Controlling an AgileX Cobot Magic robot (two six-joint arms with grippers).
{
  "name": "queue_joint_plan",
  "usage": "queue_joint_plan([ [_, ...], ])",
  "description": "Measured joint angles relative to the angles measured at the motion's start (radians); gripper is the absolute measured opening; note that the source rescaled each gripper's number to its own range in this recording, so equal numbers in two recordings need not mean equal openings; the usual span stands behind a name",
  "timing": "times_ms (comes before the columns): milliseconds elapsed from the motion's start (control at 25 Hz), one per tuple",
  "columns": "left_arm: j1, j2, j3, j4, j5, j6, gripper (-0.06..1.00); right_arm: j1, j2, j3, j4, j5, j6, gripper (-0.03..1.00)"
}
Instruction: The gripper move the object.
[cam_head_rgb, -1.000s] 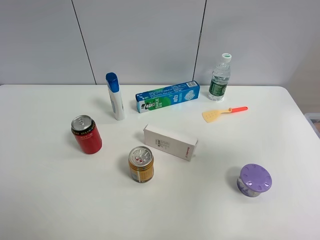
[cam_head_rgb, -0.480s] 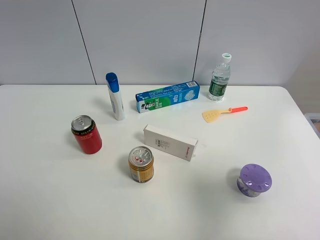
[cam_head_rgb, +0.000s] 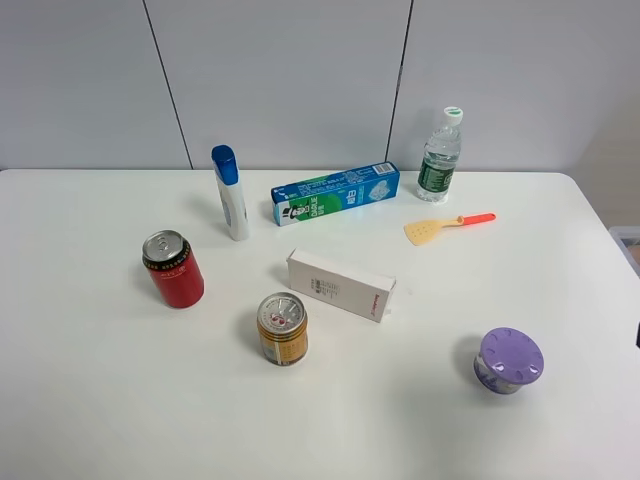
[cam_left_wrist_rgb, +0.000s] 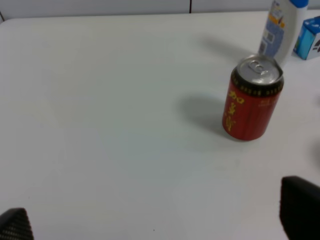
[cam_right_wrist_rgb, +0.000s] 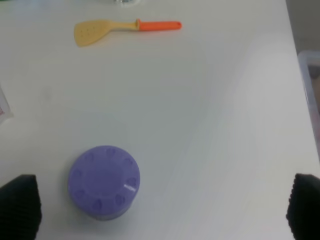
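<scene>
The golden-yellow and orange can (cam_head_rgb: 283, 328) stands upright on the white table (cam_head_rgb: 120, 400), in front of the middle, with its silver pull-tab top showing. It appears in neither wrist view. Neither gripper shows clearly in the exterior view. In the left wrist view my left gripper (cam_left_wrist_rgb: 157, 217) is open and empty, its dark fingertips (cam_left_wrist_rgb: 300, 207) wide apart, short of the red can (cam_left_wrist_rgb: 252, 105). In the right wrist view my right gripper (cam_right_wrist_rgb: 161, 206) is open and empty, with the purple-lidded jar (cam_right_wrist_rgb: 104, 182) between its fingertips (cam_right_wrist_rgb: 17, 205) and further out.
The red can (cam_head_rgb: 173, 268) stands left of the golden can. A white box (cam_head_rgb: 340, 284) lies just behind and to its right. Further back are a white bottle with a blue cap (cam_head_rgb: 230, 192), a toothpaste box (cam_head_rgb: 335, 193), a water bottle (cam_head_rgb: 440, 155) and a yellow spatula (cam_head_rgb: 448, 226). The purple jar (cam_head_rgb: 508, 360) stands front right.
Nothing on the table has moved. A thin dark sliver now shows at the right edge of the exterior view.
</scene>
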Motion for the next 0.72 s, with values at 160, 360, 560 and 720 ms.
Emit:
queue_joint_plan([
  [160, 0.0, 0.0, 0.0, 0.0, 0.0, 0.0, 1.0, 0.0, -0.03, 0.0, -0.019, 0.026, 0.048, 1.0],
  [360, 0.0, 0.0, 0.0, 0.0, 0.0, 0.0, 1.0, 0.0, -0.032, 0.008, -0.033, 0.103, 0.096, 1.0],
  [560, 0.0, 0.0, 0.0, 0.0, 0.0, 0.0, 1.0, 0.0, -0.032, 0.011, -0.05, 0.117, 0.107, 1.0],
  [720, 0.0, 0.0, 0.0, 0.0, 0.0, 0.0, 1.0, 0.0, -0.032, 0.025, -0.081, 0.099, 0.159, 1.0],
])
